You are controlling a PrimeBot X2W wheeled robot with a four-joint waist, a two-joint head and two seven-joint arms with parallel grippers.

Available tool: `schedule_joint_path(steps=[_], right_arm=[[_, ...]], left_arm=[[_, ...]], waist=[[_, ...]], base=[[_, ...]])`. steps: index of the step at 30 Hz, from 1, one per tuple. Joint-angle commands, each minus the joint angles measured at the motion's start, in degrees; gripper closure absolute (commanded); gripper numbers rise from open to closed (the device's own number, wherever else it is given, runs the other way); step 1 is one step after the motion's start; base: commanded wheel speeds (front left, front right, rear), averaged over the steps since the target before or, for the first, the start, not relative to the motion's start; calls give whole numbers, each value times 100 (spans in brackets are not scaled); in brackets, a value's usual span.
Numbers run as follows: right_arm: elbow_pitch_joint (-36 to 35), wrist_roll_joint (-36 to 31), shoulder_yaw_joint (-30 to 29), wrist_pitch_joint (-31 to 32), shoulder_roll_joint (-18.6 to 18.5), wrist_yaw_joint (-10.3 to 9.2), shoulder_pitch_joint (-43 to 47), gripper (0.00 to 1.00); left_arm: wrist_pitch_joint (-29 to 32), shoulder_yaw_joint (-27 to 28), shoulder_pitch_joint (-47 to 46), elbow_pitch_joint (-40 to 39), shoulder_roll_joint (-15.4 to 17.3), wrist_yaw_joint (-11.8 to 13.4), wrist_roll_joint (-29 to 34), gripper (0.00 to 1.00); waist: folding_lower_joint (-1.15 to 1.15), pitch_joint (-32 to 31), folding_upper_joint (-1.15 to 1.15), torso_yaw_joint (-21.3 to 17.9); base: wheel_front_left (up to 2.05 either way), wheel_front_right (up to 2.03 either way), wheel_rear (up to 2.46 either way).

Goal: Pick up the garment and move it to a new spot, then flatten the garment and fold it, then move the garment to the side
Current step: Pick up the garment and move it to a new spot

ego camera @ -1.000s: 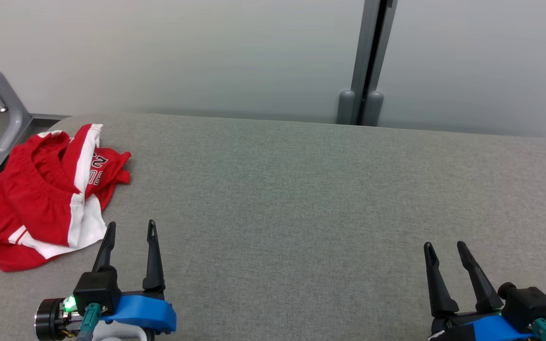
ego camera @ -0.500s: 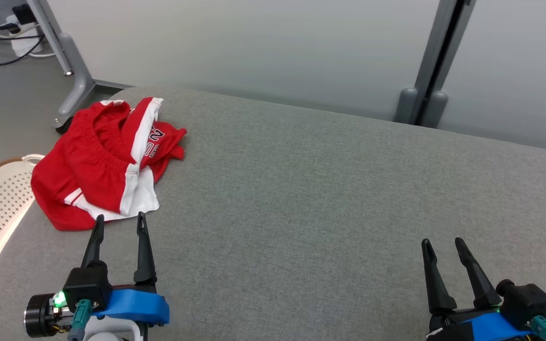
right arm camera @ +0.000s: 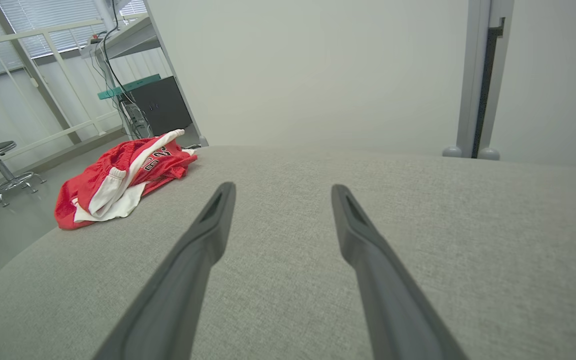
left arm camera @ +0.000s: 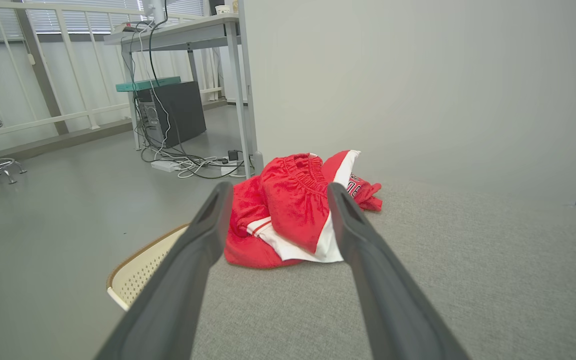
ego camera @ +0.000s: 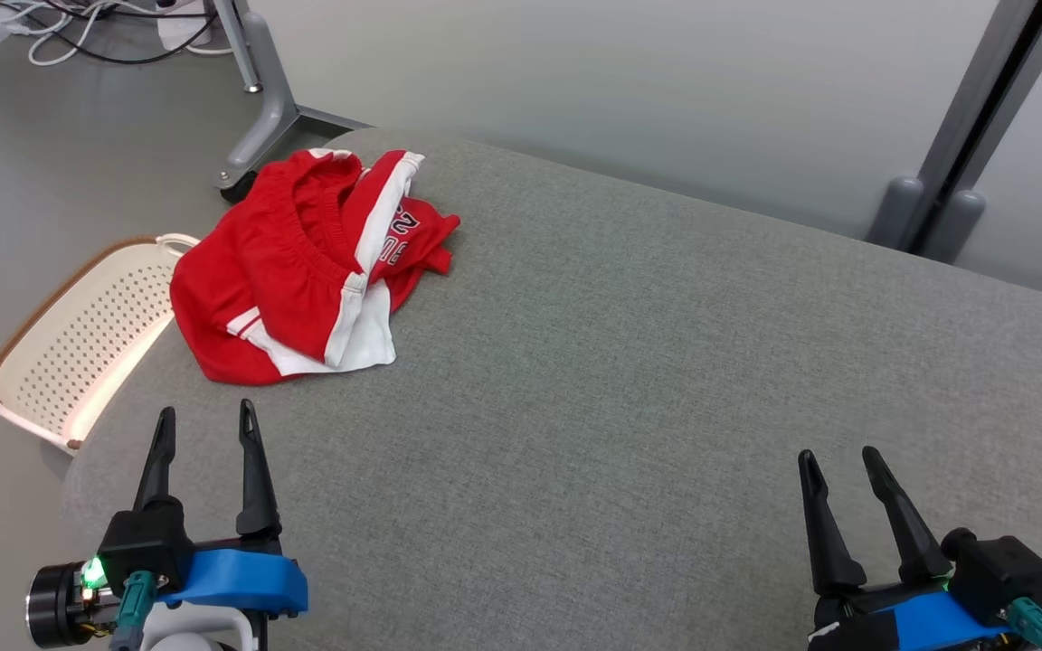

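Red and white cloth, the garment (ego camera: 304, 271), lies crumpled in a heap at the far left corner of the grey fabric-covered table (ego camera: 629, 380). Its left side reaches the table's rounded edge. Just off that edge, lower down on the floor, sits a cream perforated basket (ego camera: 78, 334) with a brown rim.

The left gripper (ego camera: 204, 409) hovers over the table's front left corner, near the garment but apart from it. Its two dark fingers are spread wide and hold nothing. In the left wrist view the garment shows ahead, between those fingers.

The right gripper (ego camera: 838, 453) is at the front right, well apart from the garment, its fingers likewise spread wide around nothing. A wide stretch of grey cloth runs between the two grippers and out to the far edge.

Behind that edge stands a pale wall panel with a grey post (ego camera: 973, 127). A grey desk leg (ego camera: 259, 99) stands on the floor just beyond the garment's corner.
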Motion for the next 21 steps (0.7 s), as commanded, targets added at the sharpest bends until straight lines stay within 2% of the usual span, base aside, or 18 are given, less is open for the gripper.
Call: schedule_joint_path(steps=[1,12,21], right_arm=[[-4,-35,-2,-20,-37,3,-44,0],[-18,-106,54,-20,-36,3,-73,0],[-30,-190,129,-20,-38,3,-180,0]], left_arm=[[-28,26,-13,-27,1,0,-20,0],[-28,151,55,-73,-9,18,-44,0],[-28,241,-246,-39,74,-113,-70,0]], waist=[[0,66,0,118],[0,120,0,266],[0,287,0,42]], base=[[0,0,0],[0,0,0],[0,0,0]])
